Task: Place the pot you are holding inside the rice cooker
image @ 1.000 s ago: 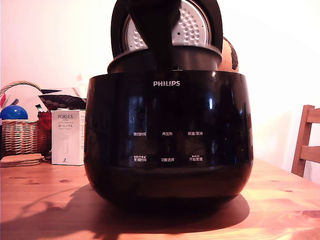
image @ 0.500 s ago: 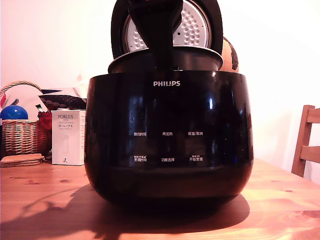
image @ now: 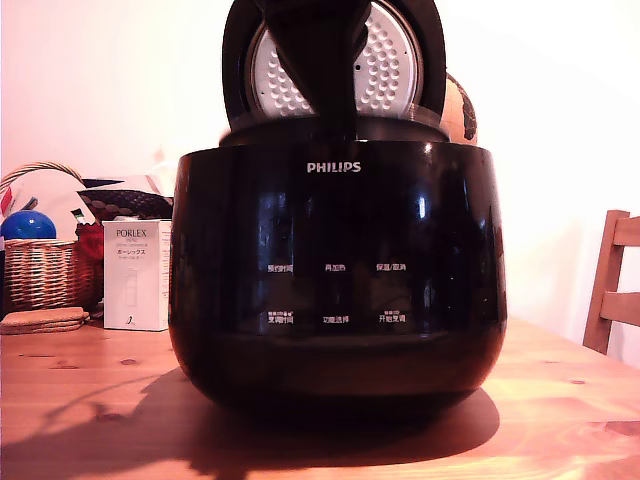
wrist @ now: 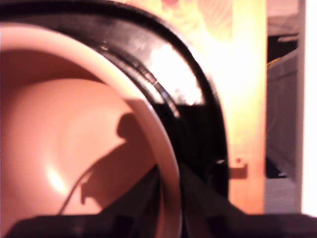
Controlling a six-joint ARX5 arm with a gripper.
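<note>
A large glossy black rice cooker (image: 335, 280) with white PHILIPS lettering sits in the middle of a wooden table (image: 80, 400), filling most of the exterior view. Its round lid (image: 400, 60) stands open at twelve o'clock behind the body, showing a white dimpled inner plate. The pot (image: 400, 125) is sunk almost wholly into the cooker; only a thin dark strip of its rim shows just above the cooker's top edge. A dark arm (image: 315, 60) reaches down in front of the lid to the rim near the centre. In the wrist view the pot's (wrist: 74, 144) interior looks pale pinkish and smooth, its light rim curving just inside the cooker's (wrist: 173, 84) glossy black top ring. The pincer (wrist: 168, 193) is clamped on the pot's rim, one dark finger (wrist: 133, 198) inside the wall and the other outside it. At nine o'clock from the cooker in the exterior view stand a white box (image: 136, 275), a wicker basket (image: 40, 270) with a blue ball (image: 27, 225), and some flat coasters (image: 42, 320). A wooden chair (image: 615, 285) shows at three o'clock.
</note>
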